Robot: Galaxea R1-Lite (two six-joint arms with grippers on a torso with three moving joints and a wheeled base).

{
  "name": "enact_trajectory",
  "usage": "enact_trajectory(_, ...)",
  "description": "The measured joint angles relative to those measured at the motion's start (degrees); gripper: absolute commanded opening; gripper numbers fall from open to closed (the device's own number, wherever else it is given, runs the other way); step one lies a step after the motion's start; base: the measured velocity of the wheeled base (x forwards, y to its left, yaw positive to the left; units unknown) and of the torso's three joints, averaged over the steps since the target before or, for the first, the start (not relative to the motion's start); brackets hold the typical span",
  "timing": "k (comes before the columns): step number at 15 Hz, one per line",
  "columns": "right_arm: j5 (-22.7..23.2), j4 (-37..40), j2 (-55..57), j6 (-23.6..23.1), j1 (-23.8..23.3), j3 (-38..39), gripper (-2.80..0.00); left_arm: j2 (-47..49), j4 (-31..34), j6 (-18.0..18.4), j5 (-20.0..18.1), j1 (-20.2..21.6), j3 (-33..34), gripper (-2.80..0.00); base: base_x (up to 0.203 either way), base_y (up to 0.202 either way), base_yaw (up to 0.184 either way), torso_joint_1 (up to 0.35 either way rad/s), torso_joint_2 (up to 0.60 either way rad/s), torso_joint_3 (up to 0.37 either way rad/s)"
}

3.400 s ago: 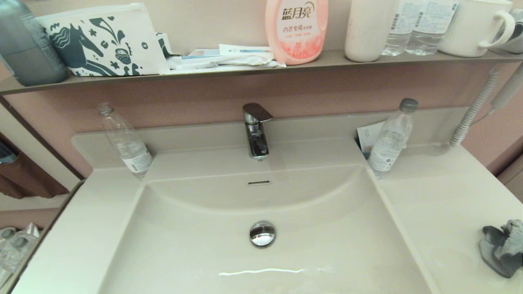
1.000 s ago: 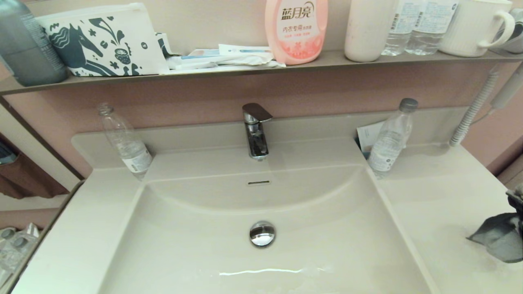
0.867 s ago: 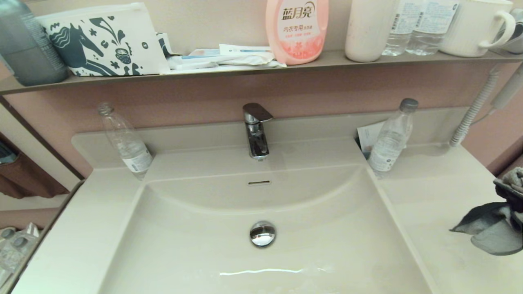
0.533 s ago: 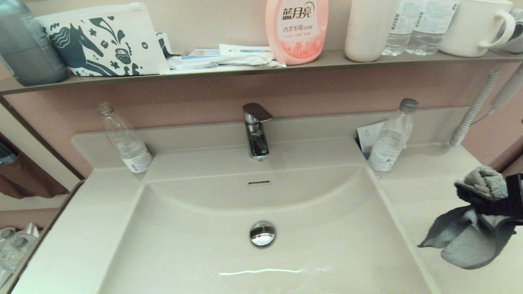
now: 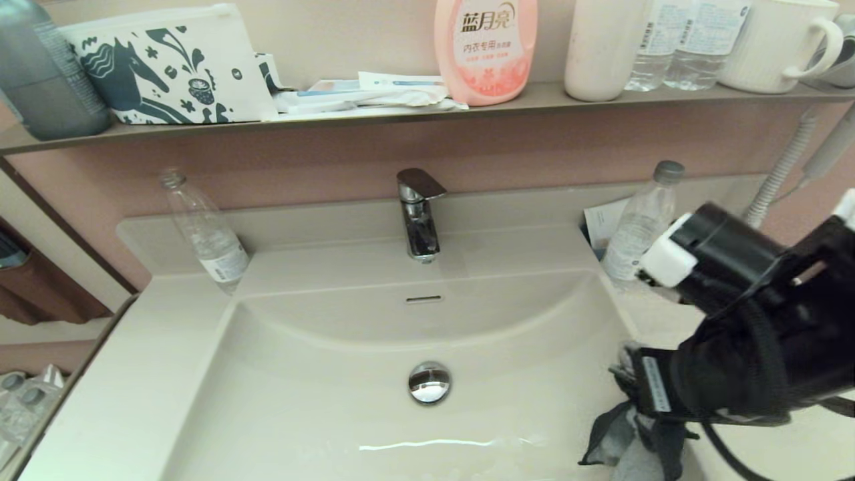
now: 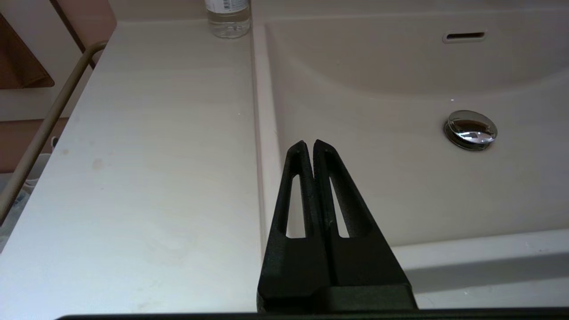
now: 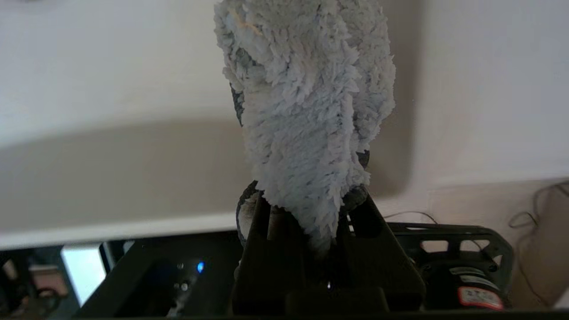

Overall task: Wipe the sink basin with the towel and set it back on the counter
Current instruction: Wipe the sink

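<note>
While the right end effector [image 7: 306,222] grips the towel [image 7: 306,111] over the sink basin [image 5: 320,407], grey cloth dangles at the basin's right side. Closed and empty, the left end effector [image 6: 310,144] hovers at the basin's left rim beside the counter [image 6: 146,155].

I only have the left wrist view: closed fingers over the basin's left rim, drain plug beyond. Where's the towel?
Observer: The right gripper holds the towel, fingers clamped on its upper end.
Operator: Is it at the basin yet?
Observer: Head view shows the towel hanging at the basin's front right corner.
Operator: Touching the basin?
Observer: I cannot tell from any view.
</note>
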Motion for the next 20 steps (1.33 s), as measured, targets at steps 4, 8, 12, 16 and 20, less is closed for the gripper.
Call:
enact_trajectory(4, -3.67, -0.95, 9.58, 3.41, 5.45, -2.13, -2.8, 0.0, -0.03, -0.02, 0.01, 0.0, 0.0, -2.8, 0.0, 0.0, 0.0, 0.0, 0.0, 0.0)
enact_trajectory(8, -10.86, 1.45, 17.07, 3.56, 6.2, -2.78, -2.8, 0.0, -0.02, -0.02, 0.04, 0.0, 0.0, -2.8, 0.0, 0.0, 0.0, 0.0, 0.0, 0.0)
enact_trajectory(12, -13.1, 1.41, 21.55, 3.78, 5.98, -2.58, -2.8, 0.0, -0.02, -0.01, 0.01, 0.0, 0.0, -2.8, 0.0, 0.0, 0.0, 0.0, 0.0, 0.0)
enact_trajectory(16, -8.55, -1.77, 25.55, 3.87, 5.94, -2.16, -2.8, 0.0, 0.0, 0.0, -0.01, 0.0, 0.0, -2.8, 0.0, 0.0, 0.0, 0.0, 0.0, 0.0)
enact_trajectory(20, 1.83, -9.31, 27.44, 3.29, 5.93, -2.05, -2.8, 0.0, -0.02, 0.0, -0.01, 0.0, 0.0, -2.8, 0.0, 0.0, 0.0, 0.0, 0.0, 0.0)
